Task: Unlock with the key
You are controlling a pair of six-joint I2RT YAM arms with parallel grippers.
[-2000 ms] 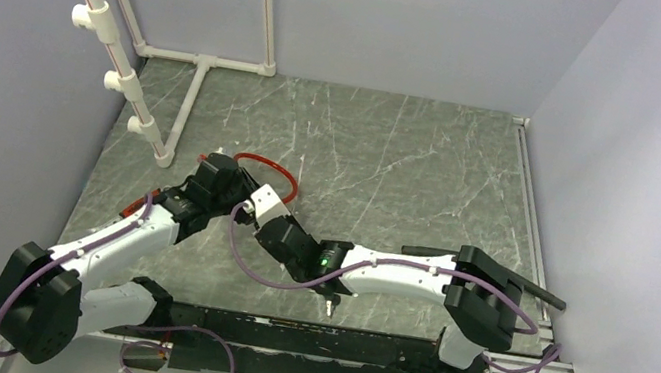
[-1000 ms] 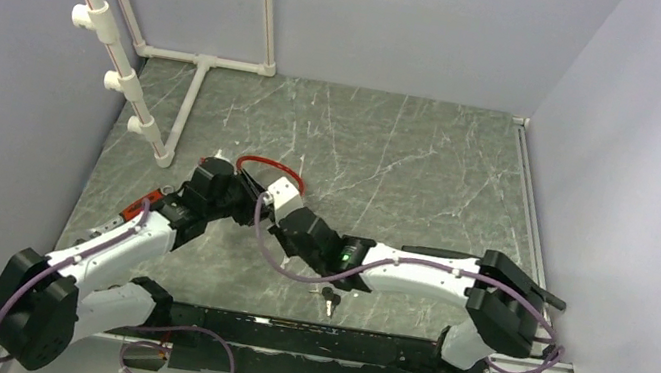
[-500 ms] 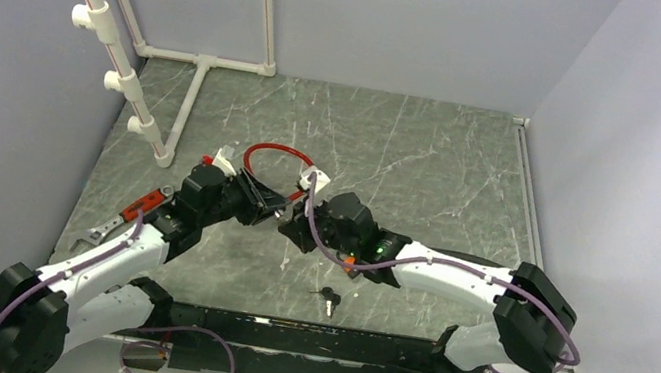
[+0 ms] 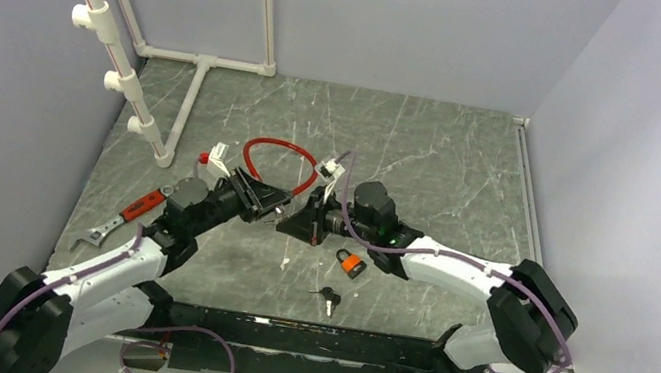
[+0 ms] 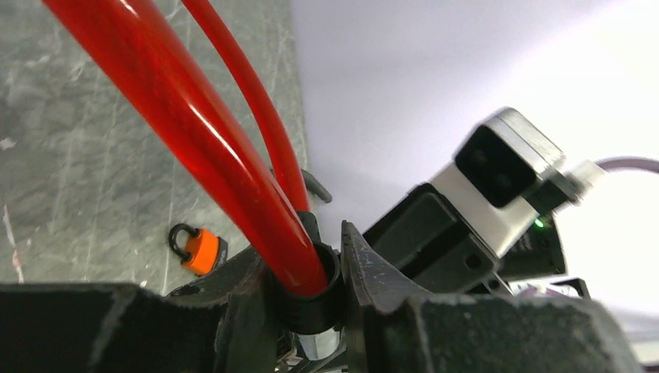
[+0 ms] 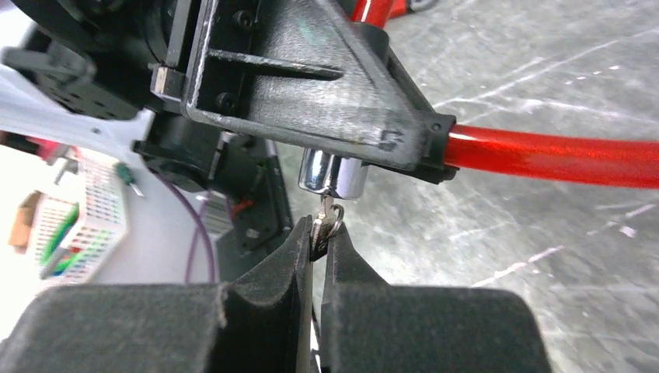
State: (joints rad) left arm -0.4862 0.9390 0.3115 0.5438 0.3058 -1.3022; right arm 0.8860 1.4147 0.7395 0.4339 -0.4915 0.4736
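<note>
An embossed mark on a black finger (image 6: 311,85) of the left gripper (image 4: 269,199) is seen in the right wrist view, too worn to be read. The left gripper is closed partway around the black collar of a red plastic-coated cable lock (image 4: 278,144), held at the centre of the top view. A chrome lock cylinder (image 6: 334,172) projects below that finger. The right gripper (image 6: 320,241) is pinched shut on a small silver key (image 6: 327,220) directly beneath the cylinder, tip touching its face; whether it has entered cannot be told. A small orange padlock (image 4: 351,263) and dark spare keys (image 4: 328,297) lie on the grey marbled table (image 4: 432,163), lower right of the grippers.
</note>
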